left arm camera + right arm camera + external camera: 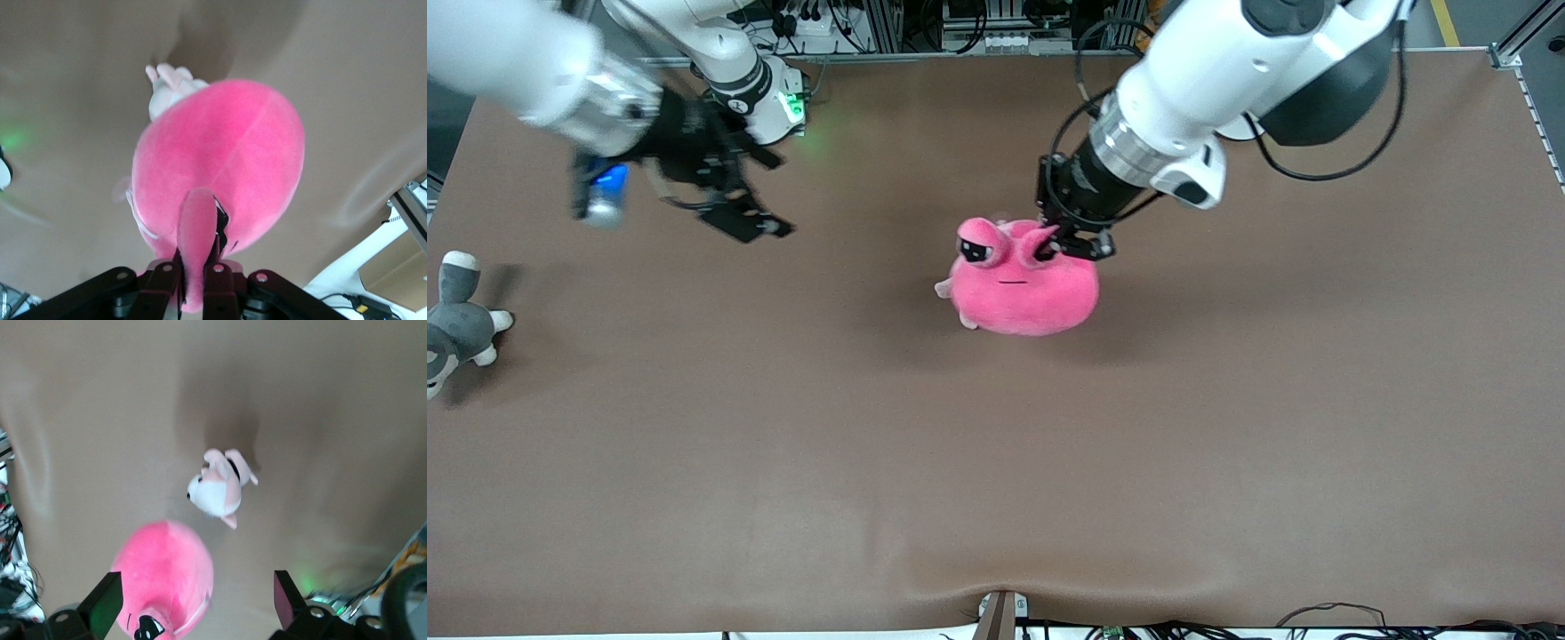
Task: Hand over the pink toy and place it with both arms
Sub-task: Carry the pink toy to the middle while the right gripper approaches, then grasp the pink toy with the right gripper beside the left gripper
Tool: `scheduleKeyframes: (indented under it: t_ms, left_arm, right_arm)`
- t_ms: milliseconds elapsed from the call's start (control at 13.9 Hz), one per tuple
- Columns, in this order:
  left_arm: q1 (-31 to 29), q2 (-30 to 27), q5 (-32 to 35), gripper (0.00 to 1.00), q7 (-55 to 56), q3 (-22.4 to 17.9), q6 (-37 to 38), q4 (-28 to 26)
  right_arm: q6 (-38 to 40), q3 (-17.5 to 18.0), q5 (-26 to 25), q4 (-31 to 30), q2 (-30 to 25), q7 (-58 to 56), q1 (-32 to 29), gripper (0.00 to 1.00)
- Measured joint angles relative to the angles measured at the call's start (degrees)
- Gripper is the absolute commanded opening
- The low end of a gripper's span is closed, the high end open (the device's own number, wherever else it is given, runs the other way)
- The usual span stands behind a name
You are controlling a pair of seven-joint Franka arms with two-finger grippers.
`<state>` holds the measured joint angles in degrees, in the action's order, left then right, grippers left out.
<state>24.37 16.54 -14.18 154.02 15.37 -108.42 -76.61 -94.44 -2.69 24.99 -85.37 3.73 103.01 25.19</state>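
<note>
Pink toy point(1021, 289) over pale puppy plush point(219, 488), grey plush point(458, 322) apart.

The front camera looks down from high across the counter point(996, 462) toward the arms' bases. Each wrist camera looks down past its own tool, the left close on the pink toy point(220, 173). All three views share that toy.

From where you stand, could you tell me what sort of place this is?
Probably a robotics lab: two white arms at a brown table, plush test toys such as the pink toy, and cables and aluminium framing along the edge.

Brown table point(996, 462) carries grey-and-white plush point(458, 324) and pale puppy plush point(219, 488)
</note>
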Motion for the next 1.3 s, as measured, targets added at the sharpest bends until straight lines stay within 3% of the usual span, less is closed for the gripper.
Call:
scheduleKeyframes:
  t_ms: [216, 504, 576, 648, 720, 864, 936, 1008, 1225, 1297]
  left_arm:
    - [2.7, 0.1, -0.1, 0.00, 1.4, -0.1, -1.3, 0.1]
    - [3.5, 0.1, -0.1, 0.00, 1.4, -0.1, -1.3, 0.2]
    - [3.5, 0.1, -0.1, 0.00, 1.4, -0.1, -1.3, 0.2]
    - [3.6, 0.1, -0.1, 0.00, 1.4, -0.1, -1.3, 0.3]
    - [3.9, 0.1, -0.1, 0.00, 1.4, -0.1, -1.3, 0.3]
    - [4.6, 0.1, -0.1, 0.00, 1.5, -0.1, -1.3, 0.3]
    - [4.8, 0.1, -0.1, 0.00, 1.5, -0.1, -1.3, 0.3]
    - [4.9, 0.1, -0.1, 0.00, 1.5, -0.1, -1.3, 0.3]
    - [4.9, 0.2, -0.1, 0.00, 1.5, -0.1, -1.2, 0.2]
    - [4.9, 0.2, -0.1, 0.04, 1.5, -0.1, -1.2, 0.2]
  right_arm:
    - [-4.6, 0.0, -0.1, 0.0, 2.7, 11.4, 6.1, 1.00]
    - [-8.4, -0.2, -2.8, 0.0, 4.7, 18.4, 9.0, 1.00]
    - [-8.9, -0.2, -5.9, 0.0, 4.8, 20.7, 10.0, 0.91]
    - [-9.3, -0.2, -8.7, 0.0, 5.0, 23.2, 11.1, 0.69]
    - [-9.9, -0.2, -10.4, 0.0, 5.2, 25.3, 12.2, 0.58]
    - [-13.1, -0.2, -11.1, 0.0, 5.8, 27.5, 13.3, 0.57]
    - [-14.3, -0.3, -11.1, 0.0, 6.0, 28.6, 13.3, 0.36]
    - [-14.8, -0.5, -11.1, 0.0, 6.0, 29.3, 13.3, 0.02]
    - [-15.0, -0.5, -11.3, 0.1, 6.0, 29.7, 13.4, 0.00]
    - [-15.0, -0.7, -11.3, 0.1, 6.0, 30.0, 13.4, 0.00]
